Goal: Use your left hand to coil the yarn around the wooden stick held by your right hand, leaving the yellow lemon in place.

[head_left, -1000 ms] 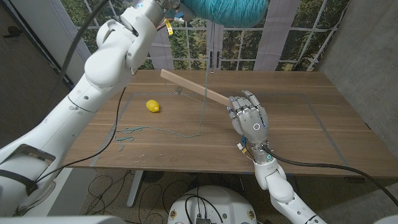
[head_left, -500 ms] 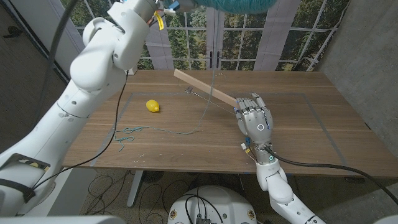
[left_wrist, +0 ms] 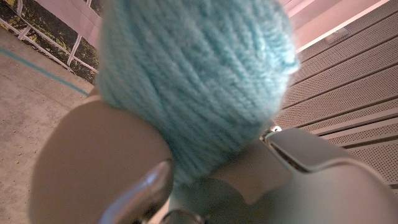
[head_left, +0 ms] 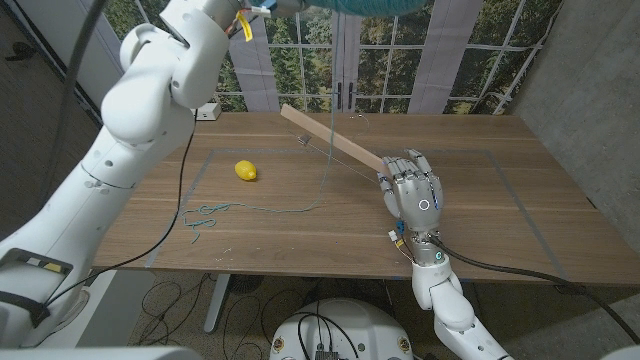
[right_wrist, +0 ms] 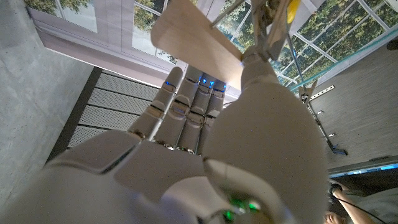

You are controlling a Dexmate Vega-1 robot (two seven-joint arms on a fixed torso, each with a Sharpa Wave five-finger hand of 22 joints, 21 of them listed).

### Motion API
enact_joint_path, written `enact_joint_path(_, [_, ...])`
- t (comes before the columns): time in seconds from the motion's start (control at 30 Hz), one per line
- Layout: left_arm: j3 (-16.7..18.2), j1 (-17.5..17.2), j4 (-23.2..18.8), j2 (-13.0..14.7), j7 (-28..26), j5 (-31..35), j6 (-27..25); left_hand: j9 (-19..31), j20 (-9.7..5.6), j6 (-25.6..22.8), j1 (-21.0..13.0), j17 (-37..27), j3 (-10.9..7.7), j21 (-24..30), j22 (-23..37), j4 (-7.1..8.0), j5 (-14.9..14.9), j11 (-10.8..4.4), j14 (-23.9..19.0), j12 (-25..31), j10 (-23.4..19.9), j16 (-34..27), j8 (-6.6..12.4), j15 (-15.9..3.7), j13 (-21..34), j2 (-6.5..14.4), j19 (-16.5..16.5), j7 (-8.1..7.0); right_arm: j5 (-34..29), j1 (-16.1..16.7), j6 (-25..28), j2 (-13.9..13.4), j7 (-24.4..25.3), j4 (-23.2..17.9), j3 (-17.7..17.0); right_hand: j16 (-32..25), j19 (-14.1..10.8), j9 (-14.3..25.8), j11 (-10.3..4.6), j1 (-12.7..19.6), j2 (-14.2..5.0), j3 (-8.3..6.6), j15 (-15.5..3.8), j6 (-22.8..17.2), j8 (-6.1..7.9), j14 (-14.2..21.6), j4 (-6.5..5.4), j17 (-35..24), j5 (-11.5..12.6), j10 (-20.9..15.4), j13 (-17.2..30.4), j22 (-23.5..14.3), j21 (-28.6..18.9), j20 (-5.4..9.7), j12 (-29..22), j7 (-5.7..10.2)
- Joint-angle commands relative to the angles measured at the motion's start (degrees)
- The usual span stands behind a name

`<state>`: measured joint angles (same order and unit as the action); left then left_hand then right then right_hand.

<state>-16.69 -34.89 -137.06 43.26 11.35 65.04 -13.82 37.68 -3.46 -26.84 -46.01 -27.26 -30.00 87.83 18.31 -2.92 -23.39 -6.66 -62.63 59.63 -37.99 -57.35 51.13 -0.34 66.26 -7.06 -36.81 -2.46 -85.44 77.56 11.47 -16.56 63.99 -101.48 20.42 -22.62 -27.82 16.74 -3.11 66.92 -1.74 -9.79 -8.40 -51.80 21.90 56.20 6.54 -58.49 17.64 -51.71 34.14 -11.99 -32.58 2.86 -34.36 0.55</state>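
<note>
stick (head_left: pixel 330 138) shifted right, right robot hand (head_left: pixel 412 194) gripping

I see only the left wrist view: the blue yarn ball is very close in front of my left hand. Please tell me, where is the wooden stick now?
Observer: In the head view the right hand holds the wooden stick at one end. The stick slants away from the hand toward the far side, to the robot's left.
Operator: Does the yarn reach the stick?
Observer: A strand hangs from the yarn ball and crosses the stick in the picture. I cannot tell whether it touches.
Operator: And the lemon?
Observer: The yellow lemon lies on the table, to the left of the stick and apart from the strand's loose end.
</note>
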Motion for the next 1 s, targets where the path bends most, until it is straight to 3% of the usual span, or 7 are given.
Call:
enact_joint_path(0.03, [-3.86,3.8,3.26,-0.69,2.47,0.15,0.06,0.1,-6.77,-0.08,-14.31,-42.04,-9.91,0.47,0.09,9.29,0.27,-1.9,-11.36,-0.04,-2.11,-0.09,0.35,-11.74,0.44,16.32,0.31,-0.24,-2.93,0.9,-4.16,-3.72,0.01,-5.0,3.22,0.23,0.36,0.13,-6.09,6.21,-6.27,0.13,-5.01,-9.15,0.21,0.3,-0.41,-0.21,0.25,-5.56,0.13,-0.07,-0.43,8.56,-0.35,9.17])
enact_joint_path(0.17, [-5.41,4.97,4.13,-0.94,5.01,0.2,-0.08,0.09,-6.78,-0.07,-14.15,-41.94,-10.05,0.55,-0.04,9.25,0.33,-1.95,-11.3,-0.05,-2.2,0.09,0.33,-11.74,0.46,16.31,0.43,-0.23,-2.52,0.59,-5.02,-4.9,0.01,-6.0,4.14,0.4,0.43,0.24,-6.18,6.21,-6.28,0.24,-5.01,-9.15,0.23,0.32,-0.47,-0.32,0.26,-5.5,0.24,-0.07,-0.57,8.57,-0.31,9.26])
enact_joint_path(0.27, [-6.28,5.38,4.8,-1.05,7.09,0.42,-0.68,0.13,-6.71,-0.02,-14.01,-42.02,-10.15,0.63,-0.23,9.18,0.41,-1.91,-11.43,-0.2,-2.03,0.08,0.33,-11.73,0.41,16.28,0.44,-0.33,-1.97,1.56,-8.61,-3.66,0.01,-6.7,2.67,0.55,0.51,0.31,-6.08,6.26,-6.3,0.35,-5.01,-9.14,0.21,0.4,-0.5,-0.46,0.28,-5.55,0.1,-0.06,-0.72,8.58,-0.16,9.23])
enact_joint_path(0.5, [-5.42,4.71,4.41,-0.42,12.82,-0.87,-3.68,-0.08,-6.63,-0.09,-13.89,-41.7,-10.3,0.81,-0.21,9.1,0.48,-1.8,-11.23,-0.28,-2.08,0.49,0.22,-11.73,0.35,16.33,0.55,-0.05,-0.65,4.96,-24.77,7.61,0.01,-6.05,-7.24,0.85,0.62,0.41,-6.15,6.29,-6.31,0.56,-4.99,-9.03,0.13,0.42,-0.59,-0.67,0.31,-5.49,0.28,-0.05,-0.99,8.6,-0.09,9.32])
enact_joint_path(0.77, [-3.03,1.75,3.84,1.96,15.45,-0.27,-7.84,0.13,-6.52,0.09,-13.7,-41.39,-10.48,0.91,-0.53,8.91,0.63,-1.6,-11.42,-0.35,-2.31,1.0,0.27,-11.73,0.26,16.36,0.57,0.01,1.97,5.4,-44.37,22.12,0.01,-2.57,-18.53,1.16,0.78,0.58,-6.19,6.44,-6.32,0.75,-5.02,-8.92,0.09,0.45,-0.6,-0.93,0.35,-5.37,0.34,-0.04,-1.28,8.62,0.1,9.3])
enact_joint_path(0.83, [-2.62,1.67,3.8,2.19,16.87,-0.4,-9.09,0.06,-6.5,0.0,-13.69,-41.41,-10.51,0.97,-0.5,8.85,0.65,-1.59,-11.45,-0.22,-2.19,1.04,0.26,-11.73,0.56,16.37,0.64,-0.03,1.34,5.32,-46.47,24.13,0.01,-2.34,-20.02,1.21,0.79,0.68,-6.1,6.52,-6.33,0.77,-5.05,-8.94,0.13,0.48,-0.58,-1.0,0.37,-5.3,0.37,-0.04,-1.36,8.62,0.15,9.27])
enact_joint_path(1.0, [-1.88,1.33,4.0,3.17,18.84,0.01,-11.51,0.12,-6.45,-0.05,-13.61,-41.26,-10.58,1.03,-0.61,8.73,0.74,-1.53,-11.43,-0.29,-2.28,1.36,0.3,-11.73,0.48,16.37,0.7,-0.02,1.84,5.0,-48.97,25.57,0.01,-1.58,-21.34,1.37,0.86,0.69,-6.12,6.59,-6.4,0.84,-5.03,-9.01,0.11,0.5,-0.61,-1.13,0.39,-5.3,0.39,-0.04,-1.52,8.62,0.23,9.22])
